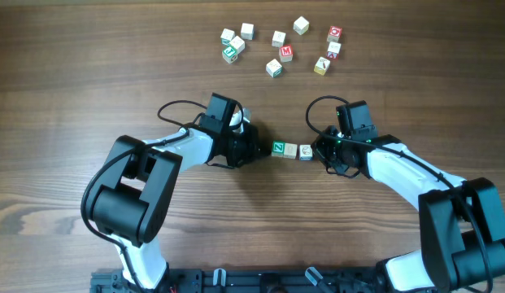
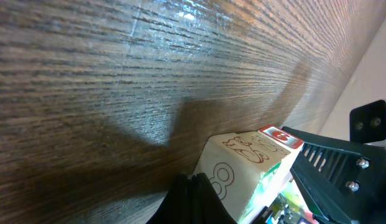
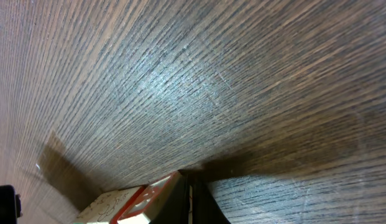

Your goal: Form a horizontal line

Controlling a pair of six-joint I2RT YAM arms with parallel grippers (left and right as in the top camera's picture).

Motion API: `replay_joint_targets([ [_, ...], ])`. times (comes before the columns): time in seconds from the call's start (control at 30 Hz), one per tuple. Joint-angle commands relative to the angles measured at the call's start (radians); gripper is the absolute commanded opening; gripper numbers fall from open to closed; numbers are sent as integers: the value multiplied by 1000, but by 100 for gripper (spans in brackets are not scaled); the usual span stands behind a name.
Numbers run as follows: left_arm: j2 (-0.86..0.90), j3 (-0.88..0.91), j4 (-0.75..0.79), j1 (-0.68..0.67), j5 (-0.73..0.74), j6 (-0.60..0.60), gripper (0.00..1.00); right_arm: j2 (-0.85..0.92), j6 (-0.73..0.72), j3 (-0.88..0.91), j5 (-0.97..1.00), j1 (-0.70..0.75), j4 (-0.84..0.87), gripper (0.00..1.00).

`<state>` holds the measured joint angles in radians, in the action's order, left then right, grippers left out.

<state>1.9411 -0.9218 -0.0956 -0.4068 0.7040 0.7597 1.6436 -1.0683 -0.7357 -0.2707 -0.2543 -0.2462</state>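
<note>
Three small cubes lie side by side in a left-to-right row at mid-table: a green-faced cube [image 1: 279, 149], a plain beige cube [image 1: 291, 150] and a pale blue-trimmed cube [image 1: 305, 152]. My left gripper [image 1: 261, 150] is shut, its tip against the row's left end. In the left wrist view the shut gripper [image 2: 196, 200] sits at that cube's side [image 2: 242, 165], which bears an 8. My right gripper [image 1: 318, 152] is shut at the row's right end. In the right wrist view the shut gripper [image 3: 191, 200] meets a red-edged cube face [image 3: 150, 198]. Neither gripper holds anything.
Several loose letter cubes lie scattered at the back of the table, among them a white one [image 1: 279, 38] and red-lettered ones [image 1: 334, 33] [image 1: 287, 53]. The right arm's black body [image 2: 342, 165] shows past the row in the left wrist view.
</note>
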Motion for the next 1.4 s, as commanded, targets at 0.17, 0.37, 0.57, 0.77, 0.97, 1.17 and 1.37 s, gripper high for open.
replay_joint_targets([
  [0.17,20,9,3,-1,-17,-23,4,0,-35,8,-19,-1,1,4],
  [0.37,20,9,3,-1,-17,-23,4,0,-88,8,-20,-1,-2,4],
  [0.57,20,9,3,-1,-17,-23,4,0,-113,8,-27,-1,-1,5],
  [0.77,20,9,3,-1,-18,-23,4,0,-144,8,-28,-1,-1,5],
  [0.97,20,9,3,-1,-17,-23,4,0,-166,8,-31,-1,-1,5],
  [1.17,20,9,3,-1,-17,-23,4,0,-193,8,-39,-1,0,4],
  [1.37,20,9,3,-1,-17,-23,4,0,-218,8,-42,-1,0,4],
])
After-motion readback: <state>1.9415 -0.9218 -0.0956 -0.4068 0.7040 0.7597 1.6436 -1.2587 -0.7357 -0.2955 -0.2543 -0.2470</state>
